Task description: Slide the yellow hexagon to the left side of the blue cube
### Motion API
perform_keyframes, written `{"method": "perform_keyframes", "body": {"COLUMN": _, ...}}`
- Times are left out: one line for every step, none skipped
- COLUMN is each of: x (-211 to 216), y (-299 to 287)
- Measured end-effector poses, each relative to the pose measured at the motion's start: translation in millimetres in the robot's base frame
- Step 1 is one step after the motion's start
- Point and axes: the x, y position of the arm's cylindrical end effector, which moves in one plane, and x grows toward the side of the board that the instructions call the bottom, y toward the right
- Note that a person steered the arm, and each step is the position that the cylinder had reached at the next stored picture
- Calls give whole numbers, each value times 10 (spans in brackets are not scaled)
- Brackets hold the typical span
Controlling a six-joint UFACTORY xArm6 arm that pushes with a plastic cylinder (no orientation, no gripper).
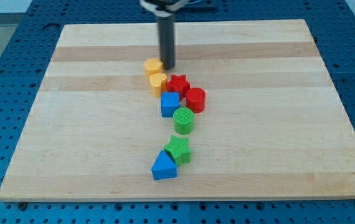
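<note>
Yellow hexagon (153, 66) touches my tip (167, 67), above blue cube (170, 104).

— Where does the one camera sit?
— Above the near edge of the wooden board (90, 162), looking down and across it at a slant.
— How close?
— Far enough to take in the whole board, with the blue pegboard table (3, 25) around it.
— And my tip (167, 67)?
— Up the view, left of centre; the rod's upper end is cut off.

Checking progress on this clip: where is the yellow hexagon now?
The yellow hexagon sits above centre, touching my tip on its right, with the yellow block just below and the blue cube lower right.
</note>
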Motion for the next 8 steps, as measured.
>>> {"method": "perform_keyframes", "body": {"x": 113, "y": -571}}
{"method": "perform_keyframes", "body": {"x": 297, "y": -783}}
{"method": "perform_keyframes", "body": {"x": 485, "y": -783}}
{"method": "perform_keyframes", "body": {"x": 531, "y": -791}}
{"method": "perform_keyframes", "body": {"x": 427, "y": -1242}}
{"method": "perform_keyframes", "body": {"x": 581, "y": -1553}}
{"method": "perform_keyframes", "body": {"x": 770, "y": -1510}}
{"method": "perform_keyframes", "body": {"x": 803, "y": -1145}}
